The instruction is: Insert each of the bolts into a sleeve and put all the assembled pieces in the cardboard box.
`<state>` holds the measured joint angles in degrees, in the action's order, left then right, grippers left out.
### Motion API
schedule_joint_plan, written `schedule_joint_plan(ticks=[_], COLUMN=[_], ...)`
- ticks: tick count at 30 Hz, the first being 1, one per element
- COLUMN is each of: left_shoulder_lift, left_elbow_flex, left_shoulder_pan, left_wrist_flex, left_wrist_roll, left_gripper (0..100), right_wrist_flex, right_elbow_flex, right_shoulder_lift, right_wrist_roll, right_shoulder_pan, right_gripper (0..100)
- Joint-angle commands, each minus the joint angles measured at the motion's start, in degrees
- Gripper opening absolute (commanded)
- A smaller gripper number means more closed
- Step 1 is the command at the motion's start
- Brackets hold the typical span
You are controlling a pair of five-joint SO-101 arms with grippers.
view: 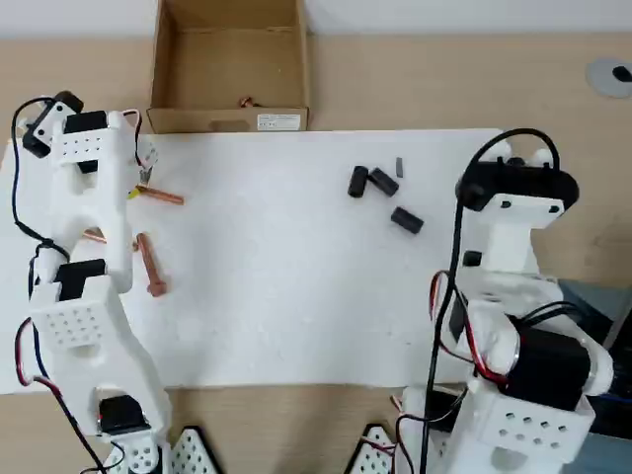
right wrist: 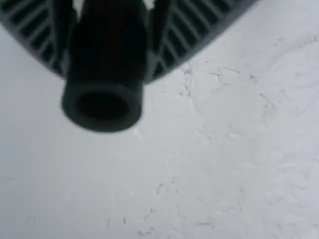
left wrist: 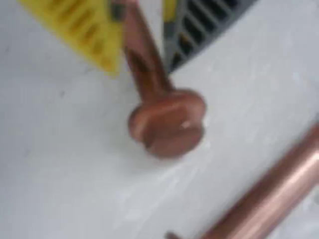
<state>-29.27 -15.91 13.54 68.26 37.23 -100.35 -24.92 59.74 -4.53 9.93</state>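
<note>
High view: cardboard box (view: 227, 69) at top centre, white label (view: 278, 121) on its front wall, print too small to read; sleeves (view: 383, 182) right of centre, bolts (view: 151, 265) at left on the white surface (view: 276, 296). Left wrist view: left jaws closed on copper bolt (left wrist: 167, 122), head at frame centre; second bolt (left wrist: 269, 196) lower right. Right wrist view: right jaws clamped on black sleeve (right wrist: 103, 89), upper left, bore facing out.

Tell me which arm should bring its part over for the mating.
Right, probably. The right hand grips a sleeve with the open bore facing outward; the left hand pinches a bolt by the shank, head seemingly resting on the mat.
</note>
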Motion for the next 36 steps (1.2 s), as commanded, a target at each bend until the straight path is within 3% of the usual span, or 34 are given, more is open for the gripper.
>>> schedule_joint_plan(ticks=[1, 20, 24, 30, 36], left_shoulder_lift=[0.6, -5.8, -5.7, -5.2, -1.9], left_elbow_flex=[-3.5, -3.5, -3.7, -6.3, -18.1], left_shoulder_pan=[0.4, 0.5, 0.5, 0.3, -2.7], left_wrist_flex=[0.4, -1.8, -1.8, -1.2, 10.5], left_wrist_roll=[0.4, 0.6, 0.4, 0.4, -3.3], left_gripper=[10, 10, 0, 0, 0], right_wrist_flex=[1.2, 1.2, 1.2, 1.2, 1.1], right_elbow_flex=[0.0, 0.0, 0.0, 0.0, 0.1], right_shoulder_lift=[0.6, 0.7, 0.7, 0.7, 0.7], right_wrist_roll=[-0.6, -0.6, -0.6, -0.6, -0.6], right_shoulder_pan=[0.5, 0.5, 0.5, 0.5, 0.4], right_gripper=[0.9, 0.9, 0.9, 0.9, 0.9])
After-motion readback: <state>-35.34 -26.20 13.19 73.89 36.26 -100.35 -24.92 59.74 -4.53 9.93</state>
